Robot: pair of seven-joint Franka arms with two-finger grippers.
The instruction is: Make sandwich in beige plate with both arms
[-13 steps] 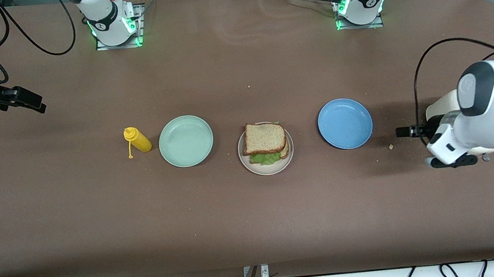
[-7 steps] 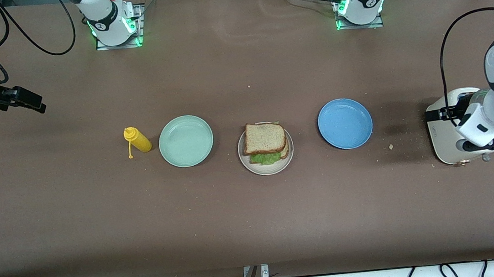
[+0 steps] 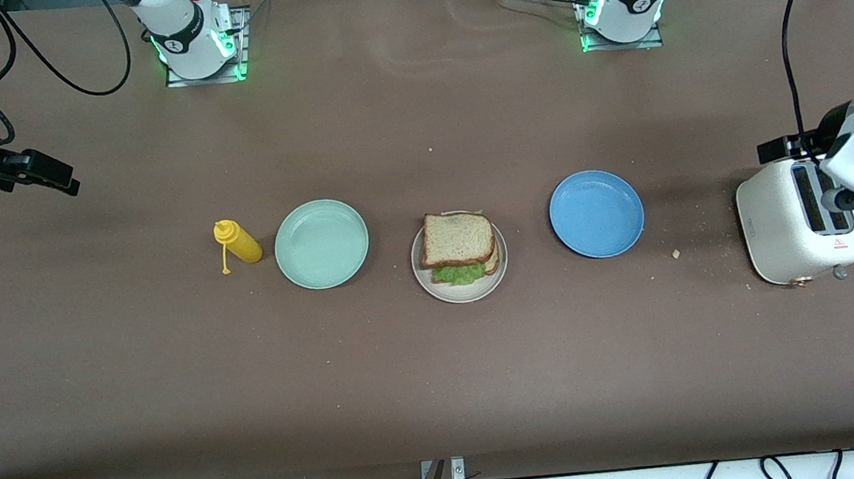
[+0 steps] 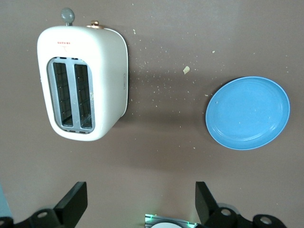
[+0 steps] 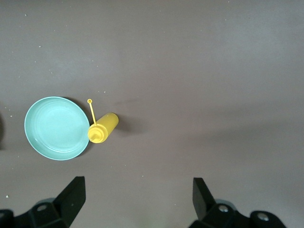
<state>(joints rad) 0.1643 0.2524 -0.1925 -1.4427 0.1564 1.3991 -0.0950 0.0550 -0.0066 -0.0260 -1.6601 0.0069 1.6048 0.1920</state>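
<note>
The sandwich lies on the beige plate at the middle of the table. It is two toasted slices with green lettuce showing at the edge nearer the front camera. My left gripper hangs open and empty over the table beside the toaster, at the left arm's end. My right gripper hangs open and empty over bare table at the right arm's end. Both are well away from the plate.
A white toaster with two empty slots stands at the left arm's end. A blue plate and a mint-green plate flank the beige one. A yellow squeeze bottle lies beside the mint plate. Crumbs lie near the toaster.
The left arm has drawn away from the blue plate toward its own end of the table and uncovered the toaster. The right arm, sandwich and plates have not moved.
</note>
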